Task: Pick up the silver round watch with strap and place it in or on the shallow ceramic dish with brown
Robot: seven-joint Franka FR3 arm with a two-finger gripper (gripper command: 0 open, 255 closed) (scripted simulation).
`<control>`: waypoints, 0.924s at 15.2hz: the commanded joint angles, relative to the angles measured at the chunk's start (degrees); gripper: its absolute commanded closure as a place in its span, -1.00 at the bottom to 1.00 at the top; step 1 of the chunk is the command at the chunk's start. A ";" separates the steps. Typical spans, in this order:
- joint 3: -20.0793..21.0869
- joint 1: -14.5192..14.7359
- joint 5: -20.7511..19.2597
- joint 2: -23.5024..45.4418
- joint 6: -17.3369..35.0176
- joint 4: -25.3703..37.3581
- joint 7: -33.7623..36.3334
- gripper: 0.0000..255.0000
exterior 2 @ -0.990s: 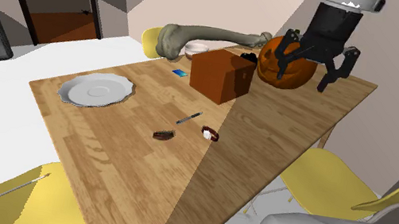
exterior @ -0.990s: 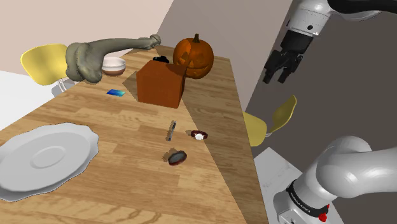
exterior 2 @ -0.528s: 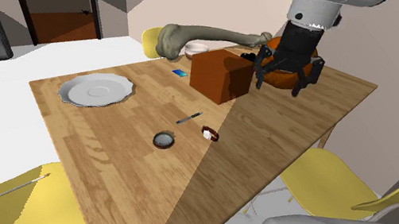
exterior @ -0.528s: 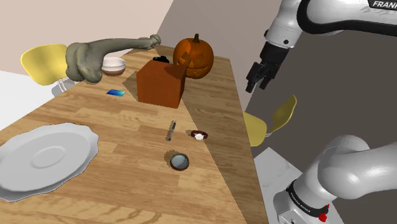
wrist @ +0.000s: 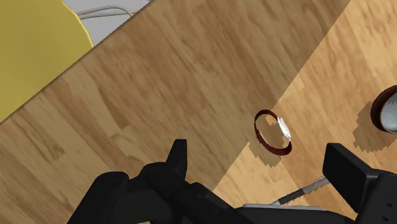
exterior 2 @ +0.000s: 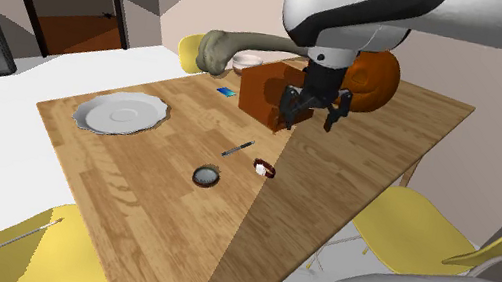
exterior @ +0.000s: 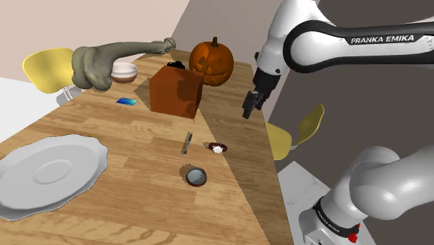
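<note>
The watch [exterior: 218,147] has a brown strap and a pale round face, and it stands on edge on the wooden table [exterior: 139,223]. It also shows in the second exterior view [exterior 2: 264,169] and ahead of the fingers in the wrist view [wrist: 275,132]. A small shallow round dish [exterior: 196,176] with a brown rim and grey inside lies flat a short way nearer than the watch [exterior 2: 205,174] [wrist: 385,111]. My black gripper [exterior: 249,110] hangs open above the table's right edge, well above the watch and holding nothing [exterior 2: 311,113] [wrist: 261,172].
A grey pen [exterior: 186,143] lies just left of the watch. Farther back stand a brown box [exterior: 176,90], an orange pumpkin [exterior: 211,61], a large bone [exterior: 104,61] and a pale bowl [exterior: 125,69]. A white plate [exterior: 49,170], a blue card [exterior: 126,101] and yellow chairs [exterior: 295,132] are around.
The arm has swung down and toward the shoulder view's left, from beyond the table's edge to over it. The small dish, tilted a second ago, now lies flat.
</note>
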 commanded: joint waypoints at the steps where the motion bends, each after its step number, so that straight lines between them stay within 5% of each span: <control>1: 1.32 0.93 -0.48 3.30 4.16 -0.40 -1.07 -1.00; 14: 8.90 4.28 -8.31 23.16 23.73 0.98 -2.79 -1.00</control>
